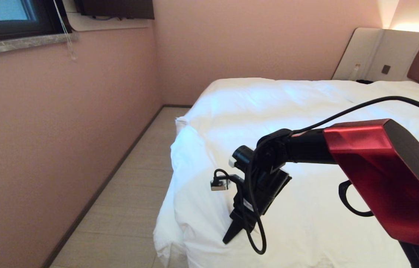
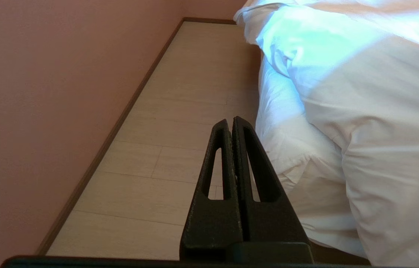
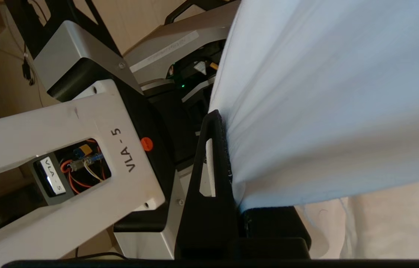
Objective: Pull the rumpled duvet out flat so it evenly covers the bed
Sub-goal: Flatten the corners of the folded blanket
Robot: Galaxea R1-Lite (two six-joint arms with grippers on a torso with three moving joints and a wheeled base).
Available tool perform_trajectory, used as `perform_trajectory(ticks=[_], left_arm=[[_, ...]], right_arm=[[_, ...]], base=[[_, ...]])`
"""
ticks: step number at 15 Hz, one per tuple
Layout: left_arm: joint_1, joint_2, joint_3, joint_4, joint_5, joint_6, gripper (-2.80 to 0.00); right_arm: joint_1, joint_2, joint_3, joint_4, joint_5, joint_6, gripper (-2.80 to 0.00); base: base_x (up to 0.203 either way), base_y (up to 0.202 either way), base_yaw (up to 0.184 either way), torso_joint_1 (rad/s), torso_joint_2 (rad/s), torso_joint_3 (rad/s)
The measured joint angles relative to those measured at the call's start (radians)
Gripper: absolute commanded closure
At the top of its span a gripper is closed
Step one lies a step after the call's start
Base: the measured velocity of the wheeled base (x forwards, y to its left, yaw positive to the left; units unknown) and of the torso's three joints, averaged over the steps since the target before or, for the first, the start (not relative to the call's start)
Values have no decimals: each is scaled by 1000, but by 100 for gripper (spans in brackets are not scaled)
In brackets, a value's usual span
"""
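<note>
Right gripper (image 3: 228,156) jaws clamp the duvet (image 1: 306,123) — left gripper (image 2: 232,126) (parked, floorward) jaws closed, empty.

A pink wall (image 1: 45,149) runs along one side of the room, meeting a second pink wall (image 1: 261,37) at the far corner. A dark skirting strip (image 1: 97,193) lines its base. The floor (image 1: 127,208) is laid in pale wood-look planks. High on the side wall sits a dark-framed window (image 1: 5,16) with a grey stone sill (image 1: 19,44), and a thin pull cord (image 1: 66,31) hangs past it. A dark screen (image 1: 116,8) is mounted near the corner. A small wall switch (image 1: 385,69) sits on a pale panel.
</note>
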Motion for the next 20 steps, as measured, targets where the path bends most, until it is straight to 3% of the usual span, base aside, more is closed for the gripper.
perform_trajectory(ticks=[4,5,14,20], left_arm=[[0,0,0,0,0,0,0],[0,0,0,0,0,0,0],[0,0,0,0,0,0,0],[0,0,0,0,0,0,0]], right_arm=[[58,23,-1,-13,-1,16,0],[68,29,-1,-16,-2,16,-280],[108,30,0,-77,-23,115,-280],[84,-156,6,12,-34,197,-280]], base=[[0,0,0,0,0,0],[0,0,0,0,0,0],[0,0,0,0,0,0],[0,0,0,0,0,0]])
